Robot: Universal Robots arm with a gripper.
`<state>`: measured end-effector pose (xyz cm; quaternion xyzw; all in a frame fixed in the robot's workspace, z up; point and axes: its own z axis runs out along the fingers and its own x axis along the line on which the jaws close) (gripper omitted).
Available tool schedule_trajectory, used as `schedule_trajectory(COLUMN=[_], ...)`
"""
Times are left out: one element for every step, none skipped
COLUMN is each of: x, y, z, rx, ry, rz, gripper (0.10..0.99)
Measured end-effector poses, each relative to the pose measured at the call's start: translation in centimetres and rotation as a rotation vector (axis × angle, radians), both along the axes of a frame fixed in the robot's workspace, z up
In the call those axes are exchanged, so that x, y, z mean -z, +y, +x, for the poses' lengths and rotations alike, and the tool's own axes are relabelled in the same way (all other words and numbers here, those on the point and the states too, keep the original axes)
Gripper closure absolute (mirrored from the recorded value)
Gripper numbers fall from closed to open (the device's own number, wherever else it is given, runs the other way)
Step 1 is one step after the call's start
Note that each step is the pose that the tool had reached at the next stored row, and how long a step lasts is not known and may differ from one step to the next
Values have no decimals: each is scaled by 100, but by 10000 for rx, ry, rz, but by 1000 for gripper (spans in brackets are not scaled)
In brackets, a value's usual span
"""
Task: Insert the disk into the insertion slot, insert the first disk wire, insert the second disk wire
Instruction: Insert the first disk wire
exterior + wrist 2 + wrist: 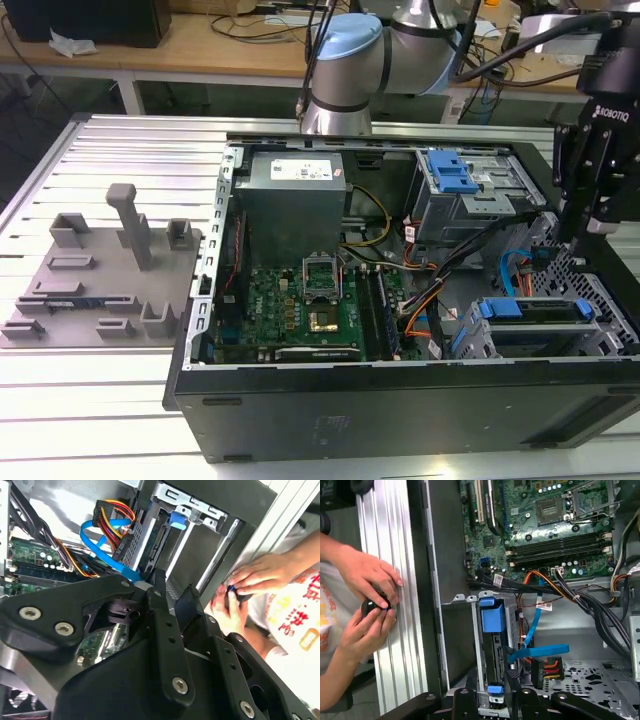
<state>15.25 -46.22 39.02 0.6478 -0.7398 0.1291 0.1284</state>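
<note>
ribbed aluminium bench [60, 380], open black computer case [400, 400]. silver hard drive in blue carrier [500, 308] looks seated in low grey perforated cage [610, 320], lower right of exterior view. blue flat wire [540, 651] looks unplugged. black gripper [175, 587] is near it, about half open.

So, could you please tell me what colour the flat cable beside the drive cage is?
Bright blue; the flat cable shows best in the first wrist view.

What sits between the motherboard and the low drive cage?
Loose cables: orange, black and blue wires cross the gap between motherboard and low drive cage, in the exterior and first wrist views.
</note>
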Motion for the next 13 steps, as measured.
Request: schedule_trajectory(x=[15, 25, 33, 48, 57, 64, 76, 82, 102, 136, 160, 177, 195], y=[13, 31, 61, 123, 159, 198, 262, 311, 410, 451, 462, 464, 464], z=[-1, 0, 2, 3, 4, 5, 8, 12, 26, 46, 55, 56, 56], rx=[77, 85, 86, 86, 86, 87, 87, 87, 86, 80, 75, 73, 72], ry=[-3, -3, -4, -4, -4, -4, -5, -5, -5, -5, -6, -6, -6], rz=[-7, -19, -55, -131, -169, -212, -283, -351, -497, -561, -586, -599, -602], gripper=[737, 737, 737, 737, 737, 737, 737, 737, 737, 737, 737, 737, 737])
